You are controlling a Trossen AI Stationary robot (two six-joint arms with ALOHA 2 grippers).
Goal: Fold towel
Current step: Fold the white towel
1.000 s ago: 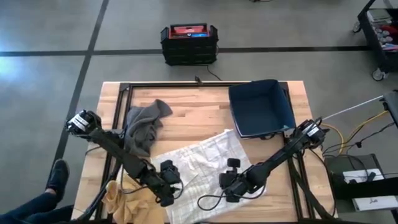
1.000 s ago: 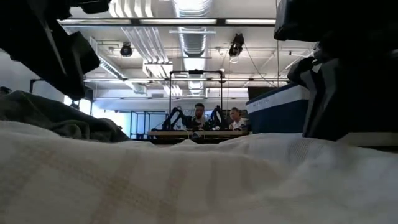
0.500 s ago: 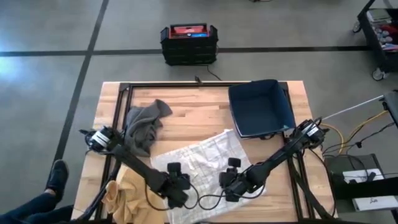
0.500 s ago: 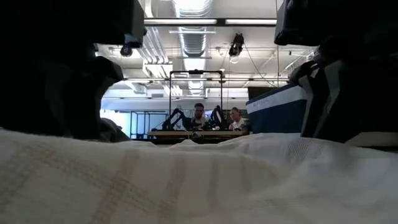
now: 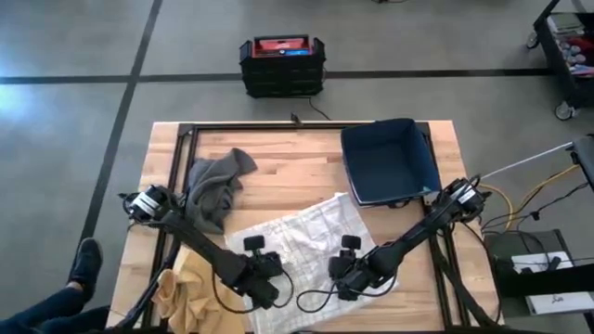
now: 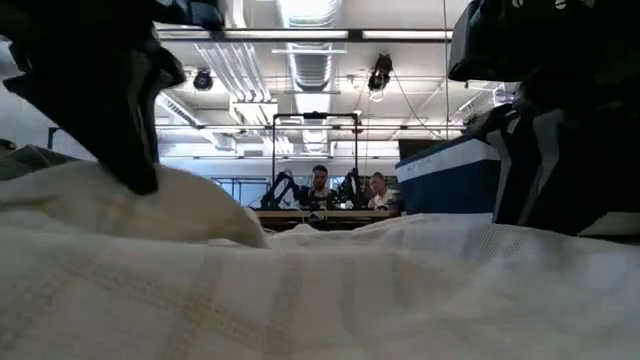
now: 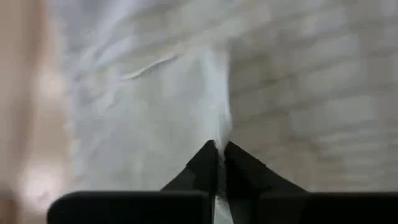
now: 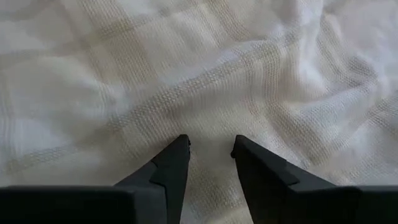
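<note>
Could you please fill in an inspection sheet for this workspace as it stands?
Surface: wooden table, bare in the middle.
Job's things: white towel spread, rumpled, near the front edge.
Clutter: grey cloth, tan cloth, blue bin.
Grippers: left pincer shut on a towel fold; right pincer open over the towel.
Cables: black cable looped at the front edge.
Surroundings: black and red case on the floor; people seated far behind.

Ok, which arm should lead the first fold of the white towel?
Left. Its tool is shut on a pinched ridge of the white towel, lifting it in the low view. The right tool is open, fingertips resting on the cloth, gripping nothing.
</note>
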